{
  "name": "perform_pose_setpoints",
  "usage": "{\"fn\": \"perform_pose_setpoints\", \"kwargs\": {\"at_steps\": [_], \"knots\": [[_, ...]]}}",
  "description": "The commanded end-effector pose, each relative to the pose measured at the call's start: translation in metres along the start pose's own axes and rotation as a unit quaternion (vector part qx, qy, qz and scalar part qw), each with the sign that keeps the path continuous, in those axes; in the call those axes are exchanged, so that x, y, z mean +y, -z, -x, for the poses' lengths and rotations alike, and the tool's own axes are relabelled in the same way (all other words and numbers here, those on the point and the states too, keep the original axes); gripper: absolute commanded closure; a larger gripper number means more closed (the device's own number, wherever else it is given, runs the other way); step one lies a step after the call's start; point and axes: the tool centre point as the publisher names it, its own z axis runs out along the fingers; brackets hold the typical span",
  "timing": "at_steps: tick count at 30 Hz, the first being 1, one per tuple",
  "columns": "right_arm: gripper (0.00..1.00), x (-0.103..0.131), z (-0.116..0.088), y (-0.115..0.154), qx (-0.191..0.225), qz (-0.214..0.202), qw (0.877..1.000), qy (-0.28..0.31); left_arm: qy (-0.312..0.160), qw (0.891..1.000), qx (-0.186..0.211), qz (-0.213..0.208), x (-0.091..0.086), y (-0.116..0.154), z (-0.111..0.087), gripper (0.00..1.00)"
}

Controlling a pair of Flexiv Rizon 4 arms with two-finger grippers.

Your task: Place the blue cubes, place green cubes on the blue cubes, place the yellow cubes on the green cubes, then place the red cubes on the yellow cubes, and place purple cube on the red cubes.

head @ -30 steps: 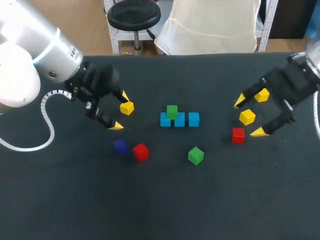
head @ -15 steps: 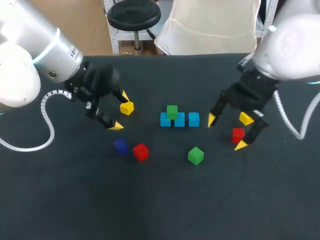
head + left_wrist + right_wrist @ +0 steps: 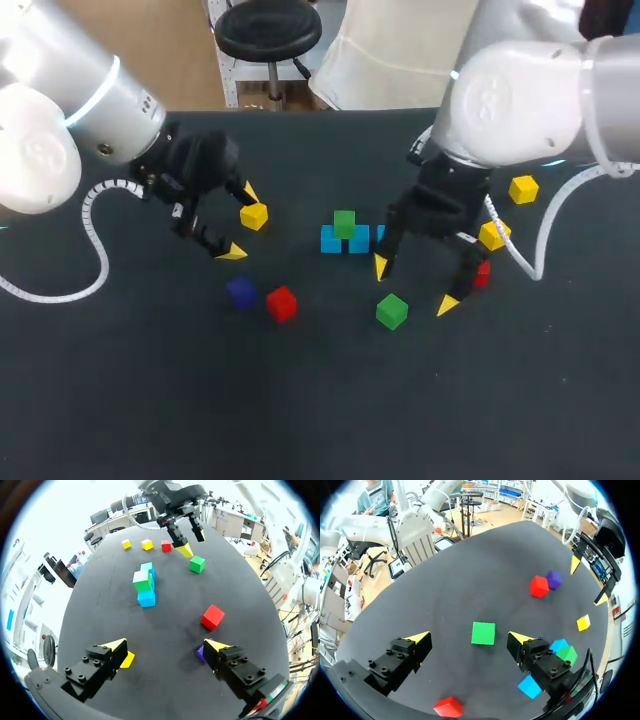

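Observation:
Blue cubes (image 3: 331, 240) stand in a row at mid-table, one green cube (image 3: 344, 223) on top of them. My right gripper (image 3: 413, 285) hangs open just right of the row, over a loose green cube (image 3: 483, 633) that lies between its fingertips, untouched. A red cube (image 3: 482, 273) and two yellow cubes (image 3: 494, 235) (image 3: 523, 189) lie to the right of that arm. My left gripper (image 3: 240, 222) is open at the left, a yellow cube (image 3: 127, 659) beside one finger. The purple cube (image 3: 240, 292) and another red cube (image 3: 282, 303) lie in front of it.
The black table (image 3: 320, 400) stretches wide and bare toward its front edge. My right arm (image 3: 510, 90) leans in over the back right of the table, hiding the right end of the blue row.
My right arm has swung from the table's right side leftward to the middle, and its open gripper now hangs over the loose green cube. The left arm has not moved.

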Motion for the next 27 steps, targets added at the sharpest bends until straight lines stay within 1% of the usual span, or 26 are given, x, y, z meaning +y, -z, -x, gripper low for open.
{"fn": "perform_pose_setpoints", "kwargs": {"at_steps": [1,5,13,17,27], "knots": [[0.00,-0.005,-0.002,-0.005,-0.003,0.004,1.000,-0.007,-0.001,1.000,-0.001,0.001,0.000,0.000,-0.001,0.00],[0.00,-0.005,-0.001,-0.009,-0.006,-0.011,1.000,-0.020,-0.001,1.000,-0.001,0.001,0.000,0.000,-0.001,0.00],[0.00,-0.006,-0.003,-0.017,-0.013,-0.028,0.999,-0.032,-0.001,1.000,-0.001,0.001,0.000,0.000,-0.001,0.00],[0.00,-0.007,-0.004,-0.021,-0.004,-0.037,0.999,-0.038,-0.001,1.000,-0.001,0.001,0.000,0.000,-0.001,0.00],[0.01,-0.010,-0.006,-0.028,-0.017,-0.042,0.998,-0.040,-0.001,1.000,-0.001,0.001,0.000,0.000,-0.001,0.00]]}}
